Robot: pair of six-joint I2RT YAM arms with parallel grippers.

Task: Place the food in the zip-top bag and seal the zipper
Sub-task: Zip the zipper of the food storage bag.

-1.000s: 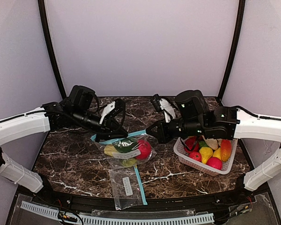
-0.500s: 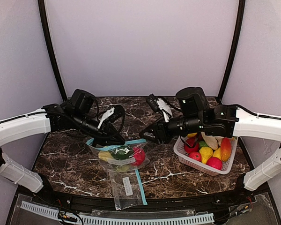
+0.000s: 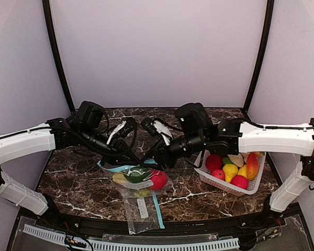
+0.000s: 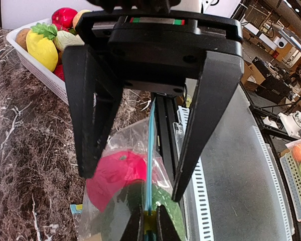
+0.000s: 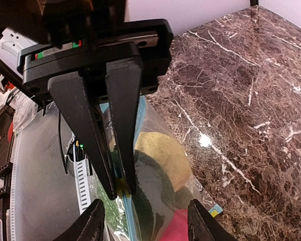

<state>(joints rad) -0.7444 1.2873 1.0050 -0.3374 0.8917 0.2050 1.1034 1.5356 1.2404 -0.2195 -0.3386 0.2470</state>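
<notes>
- a dark brown marble table (image 3: 78, 178) with white veins, closed in by plain pale lilac walls (image 3: 157, 52) and two black poles (image 3: 57, 57) that rise from the far corners.
- a white slotted rail (image 3: 131, 243) runs along the table's near edge.
- two robot arms reach in from the left and right sides and meet near the middle of the table.
- two clear bags. the zip-top bag (image 3: 146, 184) lies at the middle of the table, bulging with food (image 3: 158, 180); the second bag (image 3: 138, 209) lies flat by the near edge, with a white label showing on it.
- inside the filled bag, one red piece, one dark green piece (image 3: 138, 175) and one yellow piece (image 3: 120, 179) can be made out; a further pale one is unclear.
- one white basket (image 3: 206, 175) sits toward the right edge, holding about seven more toy pieces: three red, plus yellow, orange, green and beige.
- the left gripper (image 4: 149, 223) has its fingers pressed together, pinching the bag's teal zipper strip (image 4: 151, 150).
- the right gripper (image 4: 135, 186) faces it from just beyond, fingers spread wide, one on each side of the same strip, gripping nothing.
</notes>
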